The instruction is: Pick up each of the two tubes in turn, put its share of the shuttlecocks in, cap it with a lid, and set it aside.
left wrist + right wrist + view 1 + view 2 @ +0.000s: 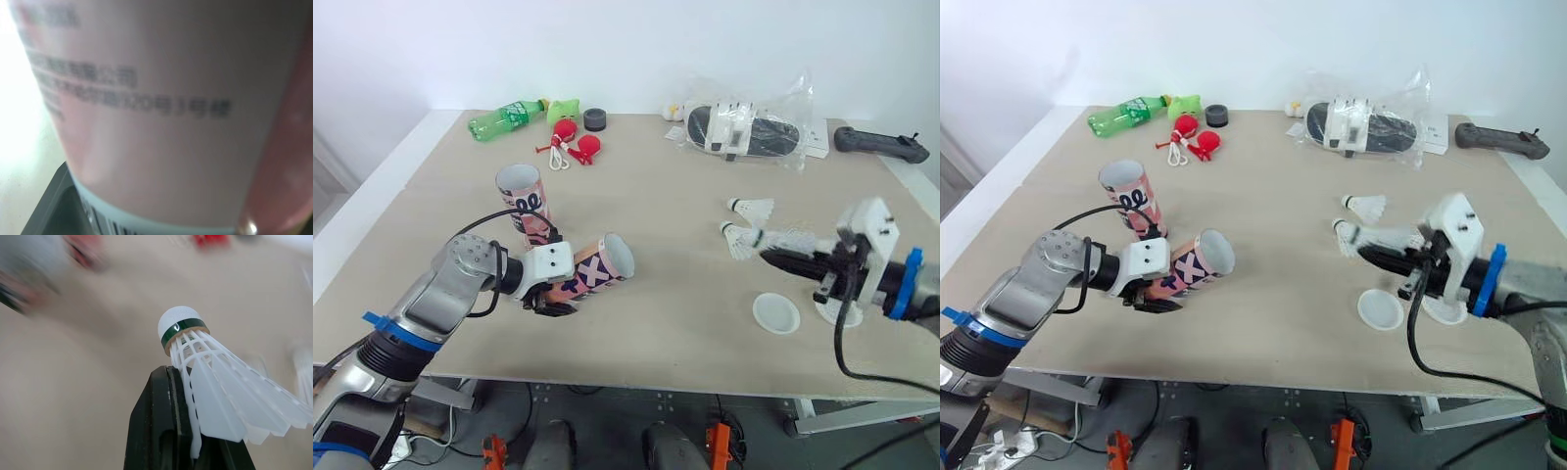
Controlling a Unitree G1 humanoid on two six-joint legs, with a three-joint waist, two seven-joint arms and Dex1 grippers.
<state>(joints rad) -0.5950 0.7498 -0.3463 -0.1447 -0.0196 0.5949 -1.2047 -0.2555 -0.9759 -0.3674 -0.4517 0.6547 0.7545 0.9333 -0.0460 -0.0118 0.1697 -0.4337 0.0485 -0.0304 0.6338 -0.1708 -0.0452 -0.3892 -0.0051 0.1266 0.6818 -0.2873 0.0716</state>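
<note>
Pale, matt wood-grain counter (pixel 685 186) runs up to a plain white wall. The left gripper (pixel 551 297) is clamped round the lower end of a cardboard tube (pixel 599 266), a pink cylinder with bold black and white print, tilted so that its round open mouth faces the robot's right; the left wrist view shows its smooth pink skin with fine printed text, a white band and a barcode. Just behind it a second tube (pixel 526 204) of the same print stands upright on the counter, mouth open. The right gripper (pixel 172 378) pinches the white feathered skirt of a shuttlecock (pixel 215 382), whose rounded white cork carries a dark green band and points toward the tubes. A loose shuttlecock (pixel 751 208) lies on the counter just beyond it. A flat, round white lid (pixel 775 313) lies near the right gripper, and another white disc (pixel 1449 315) lies part-hidden under that arm. Along the far edge sit a green plastic bottle (pixel 509 119) on its side, a small black puck (pixel 595 119) and a crinkled clear bag (pixel 749 127)
</note>
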